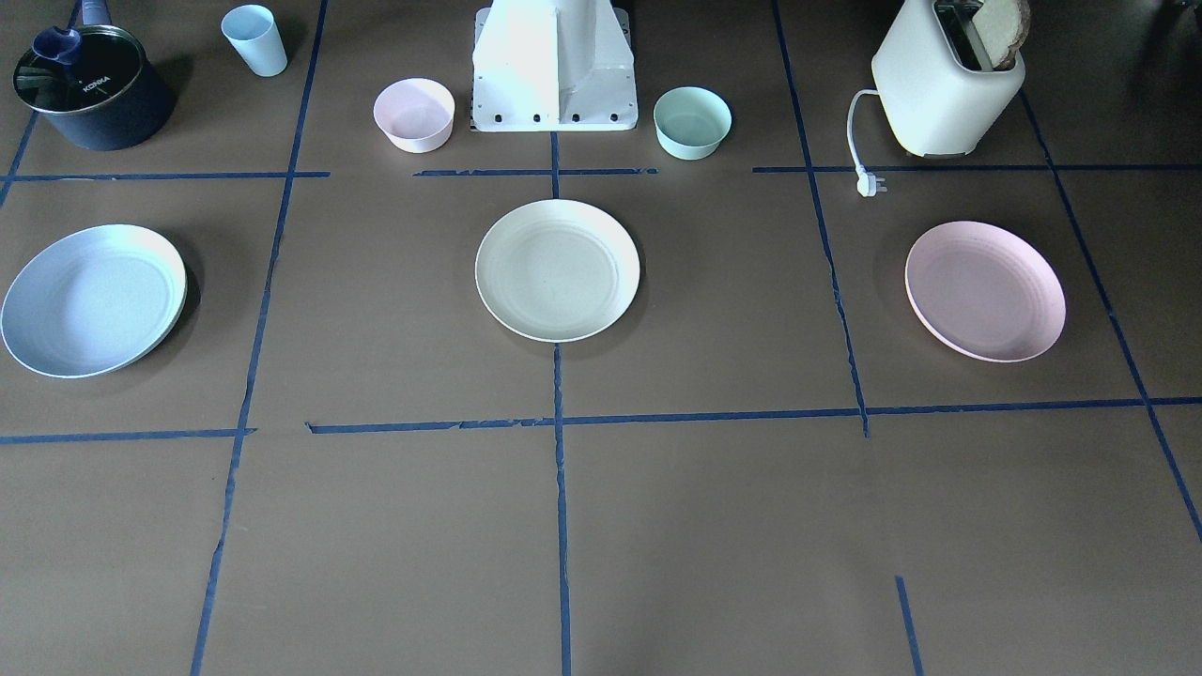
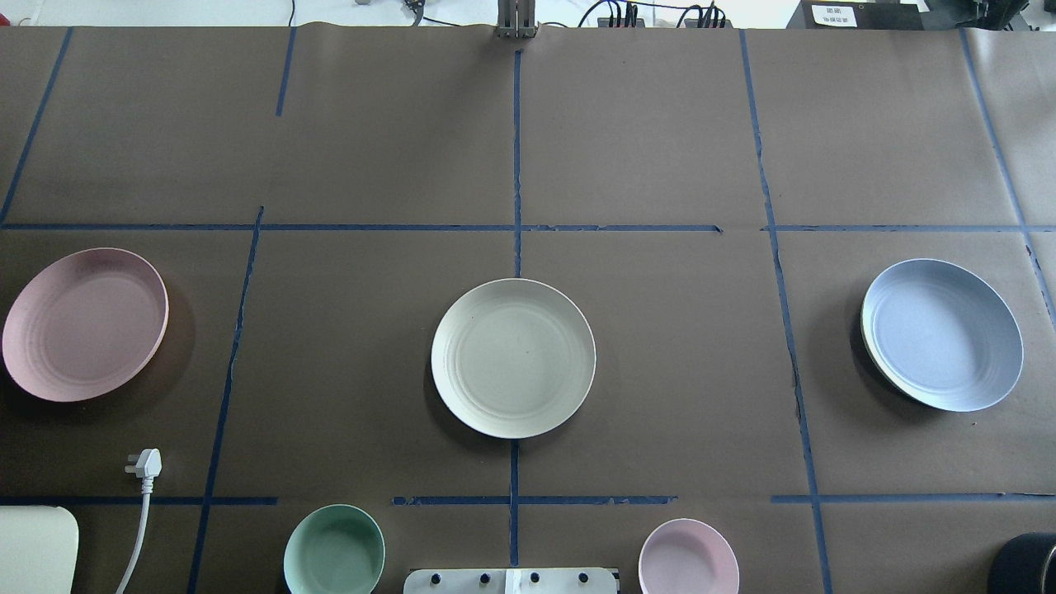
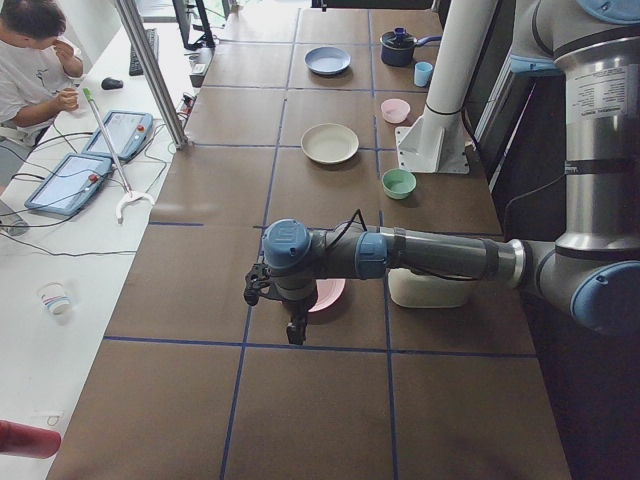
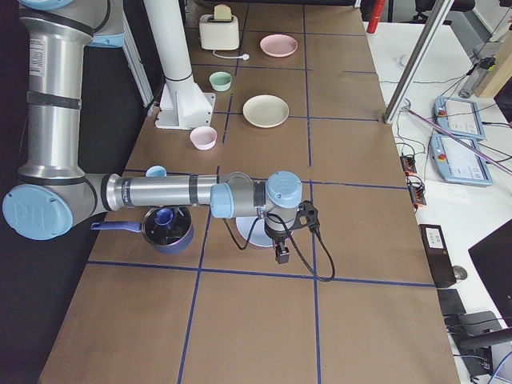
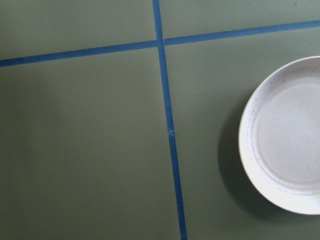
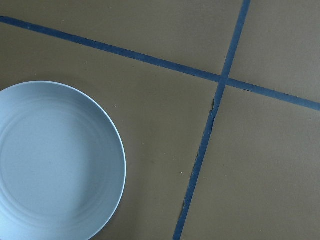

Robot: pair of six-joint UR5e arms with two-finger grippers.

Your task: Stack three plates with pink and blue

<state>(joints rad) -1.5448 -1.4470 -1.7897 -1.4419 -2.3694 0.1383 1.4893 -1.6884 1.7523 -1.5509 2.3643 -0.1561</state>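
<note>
Left tool (image 3: 296, 330), lower centre: jaw state cannot tell. Right tool (image 4: 282, 255) likewise. Pink plate (image 3: 330, 295) near it, cream plate (image 3: 330, 143) mid-frame, blue plate (image 3: 328, 61) top, well apart on bench (image 3: 200, 400). Stacking unstarted; both moves remain.

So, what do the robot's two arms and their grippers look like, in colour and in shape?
Both are made of round silver-grey tubes with light-blue caps on the joints. The left arm and the right arm look the same in build. Each ends in a small black gripper: the left gripper and the right gripper. A black cable loops at the right wrist. No markings can be read.
</note>
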